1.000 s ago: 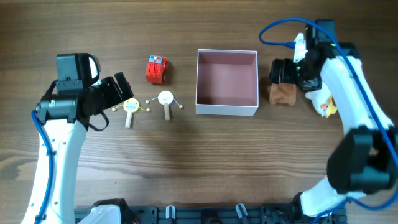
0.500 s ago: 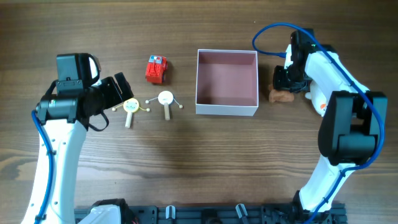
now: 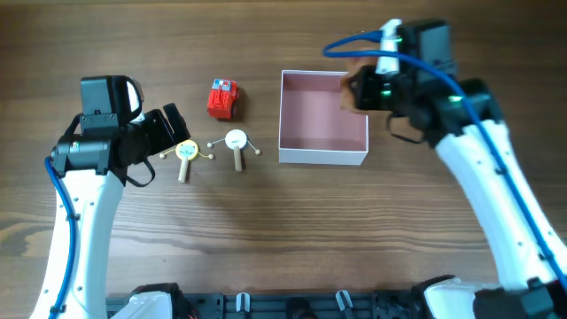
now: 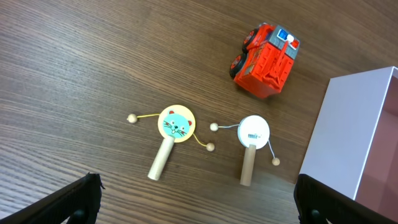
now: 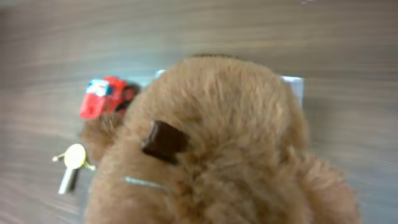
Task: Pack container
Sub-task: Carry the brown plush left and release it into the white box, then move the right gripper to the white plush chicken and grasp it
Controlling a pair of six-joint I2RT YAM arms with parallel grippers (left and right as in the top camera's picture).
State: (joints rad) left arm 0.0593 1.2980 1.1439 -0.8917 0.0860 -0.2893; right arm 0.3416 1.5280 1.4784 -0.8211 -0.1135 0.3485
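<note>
Wooden table (image 3: 266,230): right fingers (image 3: 361,87) grip brown plush (image 5: 205,143) over container (image 3: 323,158) (left fingers (image 4: 68,199) spread); red truck (image 3: 222,98) near.

Left arm (image 3: 78,208): had white links, black joints, black wrist block.
Right arm (image 3: 485,182): was white with black joints; green light (image 3: 383,89) glowed at its 10 o'clock end.
Cables (image 3: 353,42): were blue.
Left claw (image 4: 198,183): had black fingers.

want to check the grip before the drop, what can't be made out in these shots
- right gripper: fingers unseen; the brown plush toy it carries fills the right wrist view, and the right arm covers them overhead.
- container: far right corner lies under that arm overhead; cut by the frame edge in the left wrist view.
- brown plush toy's shape: blurred, too close in the right wrist view.
</note>
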